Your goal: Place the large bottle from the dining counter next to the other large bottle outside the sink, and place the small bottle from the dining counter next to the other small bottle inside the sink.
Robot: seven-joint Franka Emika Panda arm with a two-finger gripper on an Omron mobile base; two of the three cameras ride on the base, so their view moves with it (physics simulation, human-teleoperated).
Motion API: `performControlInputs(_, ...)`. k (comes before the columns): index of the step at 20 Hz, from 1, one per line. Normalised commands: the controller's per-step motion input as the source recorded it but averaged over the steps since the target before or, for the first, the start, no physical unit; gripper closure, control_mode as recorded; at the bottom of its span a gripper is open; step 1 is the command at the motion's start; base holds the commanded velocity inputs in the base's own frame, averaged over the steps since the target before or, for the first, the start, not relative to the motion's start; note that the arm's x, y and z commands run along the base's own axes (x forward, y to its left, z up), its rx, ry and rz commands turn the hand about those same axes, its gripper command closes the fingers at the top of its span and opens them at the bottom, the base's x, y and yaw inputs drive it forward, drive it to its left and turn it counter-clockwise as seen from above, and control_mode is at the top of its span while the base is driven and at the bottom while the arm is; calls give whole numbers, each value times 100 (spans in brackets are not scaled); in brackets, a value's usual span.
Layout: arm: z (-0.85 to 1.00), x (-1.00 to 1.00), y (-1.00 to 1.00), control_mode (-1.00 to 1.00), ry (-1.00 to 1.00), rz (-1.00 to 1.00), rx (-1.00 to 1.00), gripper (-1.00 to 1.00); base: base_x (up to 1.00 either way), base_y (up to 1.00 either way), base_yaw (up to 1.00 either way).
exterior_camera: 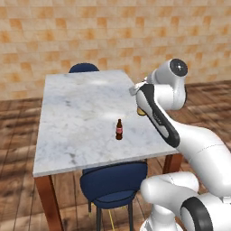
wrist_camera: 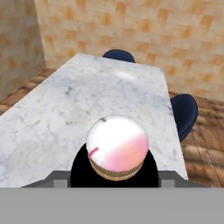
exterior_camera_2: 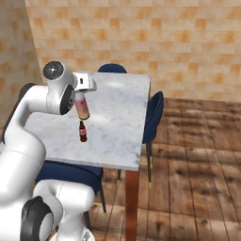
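A wall (exterior_camera: 90, 31) of tan and orange brick-like tiles runs behind, over a floor (exterior_camera_2: 197, 179) of dark reddish-brown planks. Three navy blue chairs stand about: one at the far end (exterior_camera: 84, 67), one at the near edge (exterior_camera: 113, 182), one at the side (exterior_camera_2: 154, 115).

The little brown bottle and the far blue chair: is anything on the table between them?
Nothing: in the left base view, bare marble of the dining counter runs from the small bottle to the far chair.

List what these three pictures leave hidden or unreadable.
- Left base view: the large bottle is mostly hidden behind the arm's forearm; just a yellow-orange sliver shows.
- Right base view: part of the dining counter is screened by the arm.
- Small bottle: its red label is too small to read.
- Hand view: the large bottle hides the dining counter beneath it.
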Motion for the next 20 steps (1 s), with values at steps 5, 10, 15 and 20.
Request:
performControlInputs(5,0,0,0,100,0,0,0,100,0,-4,-24)
performControlInputs(10,0,0,0,100,0,0,0,100,0,0,-25)
performControlInputs(15,0,0,0,100,0,0,0,100,0,0,-25)
performControlInputs(20,0,0,0,100,0,0,0,100,0,0,-25)
